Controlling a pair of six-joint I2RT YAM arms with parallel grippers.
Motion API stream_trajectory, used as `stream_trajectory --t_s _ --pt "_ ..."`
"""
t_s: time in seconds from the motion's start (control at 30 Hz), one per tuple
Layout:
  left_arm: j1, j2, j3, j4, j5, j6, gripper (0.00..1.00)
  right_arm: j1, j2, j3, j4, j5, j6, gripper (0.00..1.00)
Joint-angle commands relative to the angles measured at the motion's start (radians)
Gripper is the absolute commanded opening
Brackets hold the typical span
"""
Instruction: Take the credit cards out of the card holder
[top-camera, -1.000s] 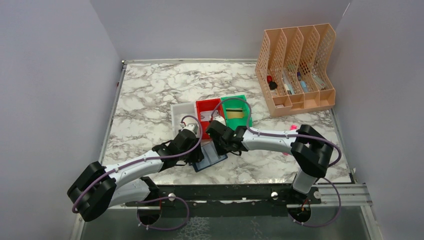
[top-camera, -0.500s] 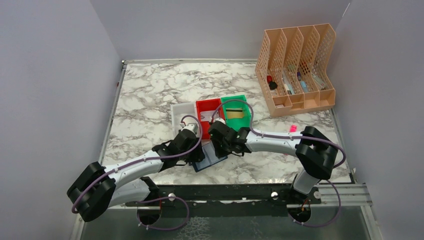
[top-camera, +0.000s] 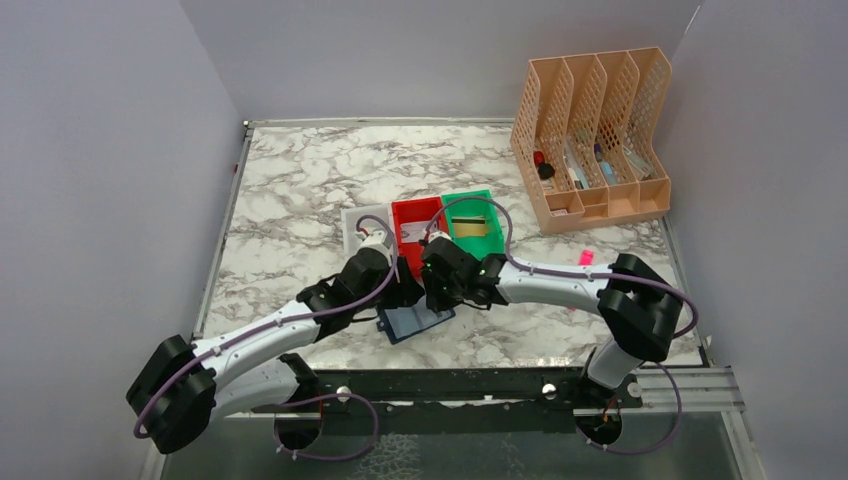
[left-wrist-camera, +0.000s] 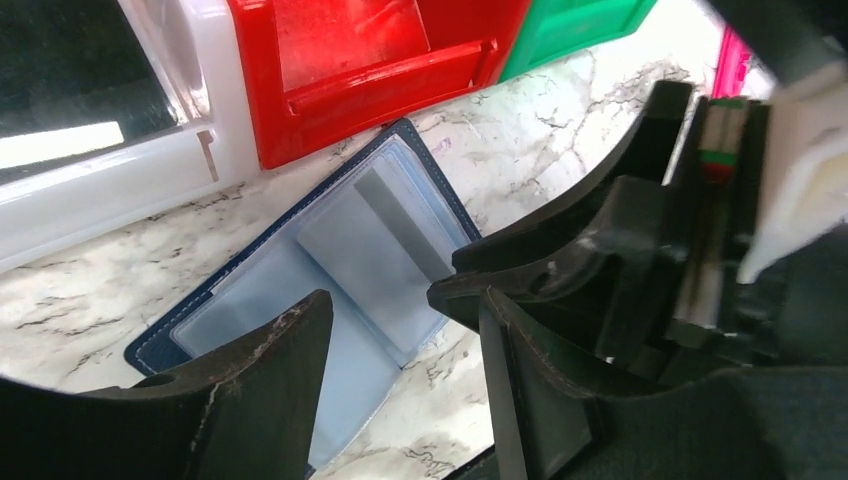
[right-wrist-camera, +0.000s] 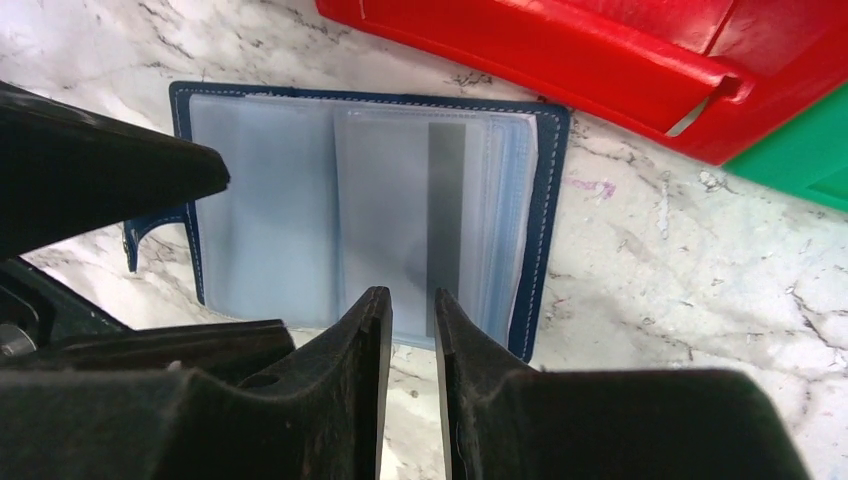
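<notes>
Navy-blue card holder (right-wrist-camera: 260, 220) lying open just beside red bin (right-wrist-camera: 600, 50), silvery credit card (right-wrist-camera: 400, 200) sleeved inside. Left gripper (left-wrist-camera: 400, 300) released wide, right gripper (right-wrist-camera: 410, 297) barely parted, both empty. Risks dragging whole card holder if pinching sleeve, not card.

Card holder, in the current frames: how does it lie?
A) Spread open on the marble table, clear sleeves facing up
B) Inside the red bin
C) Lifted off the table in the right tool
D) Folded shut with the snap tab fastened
A: the card holder lies spread open on the marble table with its clear sleeves facing up, just in front of the red bin.
</notes>
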Motion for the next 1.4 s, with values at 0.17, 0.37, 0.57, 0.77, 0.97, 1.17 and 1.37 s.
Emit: stream_trajectory --t_s 0.17,0.37,0.57,0.77,0.97,1.17,1.37 --pt "-0.001 0.073 -0.112 0.201 0.062 -0.155 0.53 -0.083 -0.029 -0.07 0.128 -0.165 -0.007 0.29" --pt "-0.001 0.099 -0.122 0.187 0.037 -0.162 0.5 -0.13 0.006 -0.097 0.167 -0.239 -0.008 0.32" --pt "-0.002 0.056 -0.154 0.094 -0.033 -0.173 0.45 -0.139 0.038 -0.114 0.2 -0.333 -0.018 0.32" --pt "-0.002 -0.006 -0.191 0.014 -0.083 -0.171 0.43 -0.139 0.053 -0.124 0.212 -0.358 0.002 0.3" --pt "-0.001 -0.033 -0.238 0.032 -0.09 -0.182 0.39 -0.139 -0.004 -0.152 0.285 -0.467 0.052 0.22" --pt "-0.002 -0.049 -0.257 0.047 -0.091 -0.19 0.36 -0.139 -0.022 -0.161 0.344 -0.578 0.088 0.22" --pt "-0.002 -0.063 -0.261 0.053 -0.09 -0.191 0.36 -0.139 0.003 -0.154 0.364 -0.6 0.11 0.22"
